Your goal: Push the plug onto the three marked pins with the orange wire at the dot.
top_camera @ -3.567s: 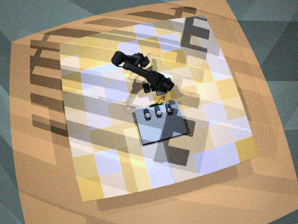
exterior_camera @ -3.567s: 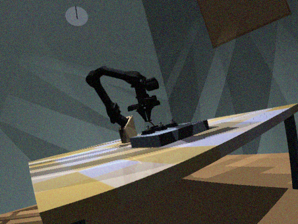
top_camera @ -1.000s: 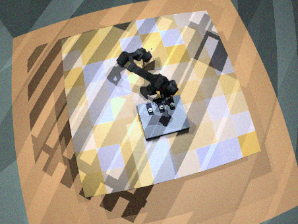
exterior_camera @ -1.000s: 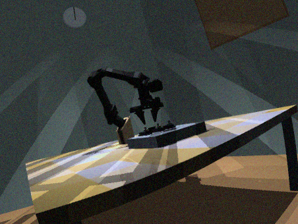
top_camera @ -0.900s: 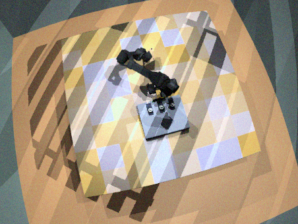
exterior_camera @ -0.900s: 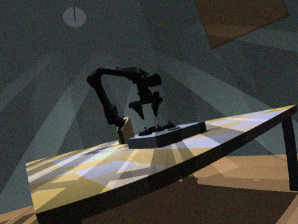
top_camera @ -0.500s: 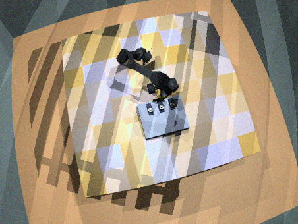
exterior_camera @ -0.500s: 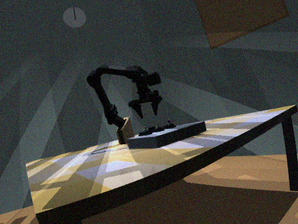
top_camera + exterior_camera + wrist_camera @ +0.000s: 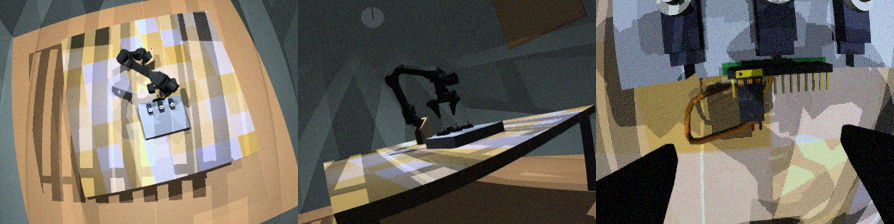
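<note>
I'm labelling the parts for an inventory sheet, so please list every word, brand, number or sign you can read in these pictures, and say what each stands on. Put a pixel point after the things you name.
No words, brands or numbers can be read.
One sign: a dark dot at one end of the yellow band [image 9: 755,73] above the pin row.
Plug [image 9: 751,102]: no lettering can be made out.
Round disc on the wall [image 9: 372,17]: a dark line, no readable figures.

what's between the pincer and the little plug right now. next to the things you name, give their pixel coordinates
Nothing solid that I can see: in the exterior view, the open pincer [image 9: 447,116] [image 9: 761,144] hangs above the holder, and the wrist view shows no object between it and the plug [image 9: 751,102].
</note>
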Tool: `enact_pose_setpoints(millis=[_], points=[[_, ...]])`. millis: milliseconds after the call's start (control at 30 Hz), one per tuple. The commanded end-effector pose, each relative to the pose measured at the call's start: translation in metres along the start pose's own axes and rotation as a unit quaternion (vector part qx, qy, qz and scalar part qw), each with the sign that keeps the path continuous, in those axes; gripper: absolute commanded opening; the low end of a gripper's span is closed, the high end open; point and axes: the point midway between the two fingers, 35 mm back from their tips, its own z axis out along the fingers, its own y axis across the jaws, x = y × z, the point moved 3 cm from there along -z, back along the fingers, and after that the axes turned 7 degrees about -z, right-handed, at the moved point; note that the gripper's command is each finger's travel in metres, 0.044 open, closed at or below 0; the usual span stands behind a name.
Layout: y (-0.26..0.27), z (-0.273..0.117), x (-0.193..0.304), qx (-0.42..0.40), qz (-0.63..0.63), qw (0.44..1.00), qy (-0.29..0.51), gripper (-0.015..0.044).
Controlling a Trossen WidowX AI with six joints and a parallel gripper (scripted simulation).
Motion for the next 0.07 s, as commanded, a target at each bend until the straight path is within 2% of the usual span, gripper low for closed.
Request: enact_pose_setpoints(millis=[0,33], points=[[0.0002,-0.0003,0.0003,-0.001,0.002,1.0,0.001,0.044],[0.0002,-0.0003,0.0003,-0.001,0.002,1.0,0.001,0.044]])
